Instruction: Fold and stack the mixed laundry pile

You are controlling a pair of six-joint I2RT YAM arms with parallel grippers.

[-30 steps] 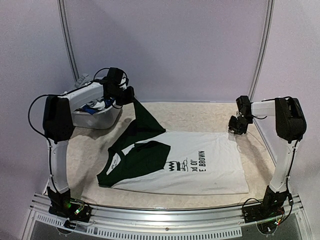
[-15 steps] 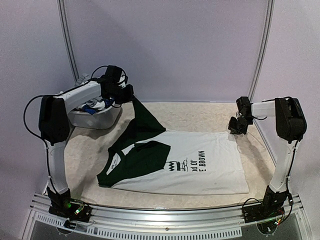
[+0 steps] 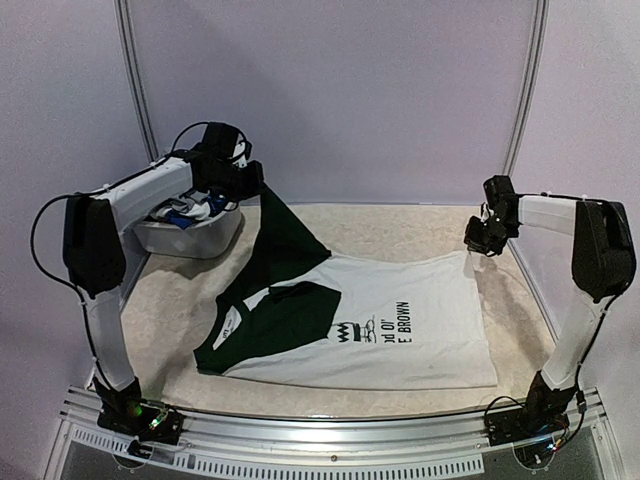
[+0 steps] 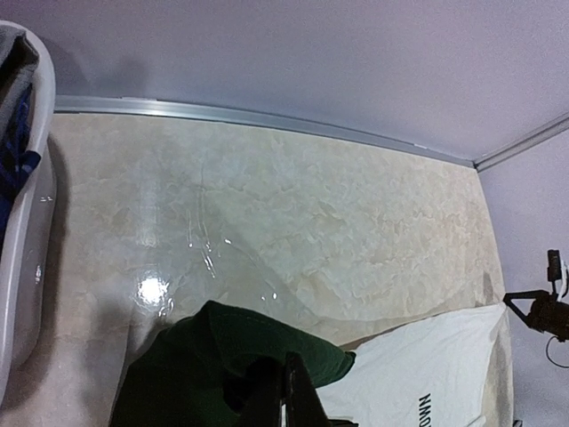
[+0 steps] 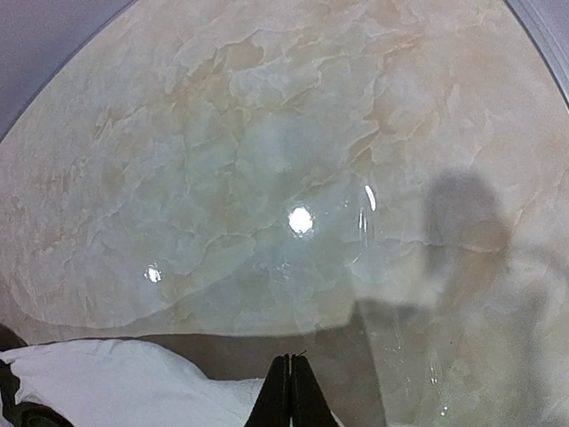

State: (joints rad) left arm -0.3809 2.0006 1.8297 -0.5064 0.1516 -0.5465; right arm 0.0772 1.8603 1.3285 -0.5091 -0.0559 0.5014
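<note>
At the far left I see the white basket [image 3: 190, 240] sitting at the table's back corner, with the rest of the laundry [image 3: 183, 212], grey and blue pieces among it, heaped inside. Just right of its rim, my left gripper [image 3: 255, 187] is up above the table [image 3: 400, 225] with its fingers pressed together on the dark green sleeve [image 3: 282, 235]. The sleeve hangs from the gripper as a taut slanting sheet down to the shirt. In the left wrist view the closed fingers [image 4: 293, 396] are sunk into bunched green cloth. The white T-shirt [image 3: 430, 330] lies spread across the middle of the table with its collar toward the left. Its other green sleeve is folded in over the chest, and the black print [image 3: 377, 332] reads sideways. At the far right, my right gripper [image 3: 480, 243] is clamped on the shirt's far hem corner, which peaks slightly off the surface. The right wrist view shows the fingertips [image 5: 289, 378] together with white cloth bunched just beneath them.
</note>
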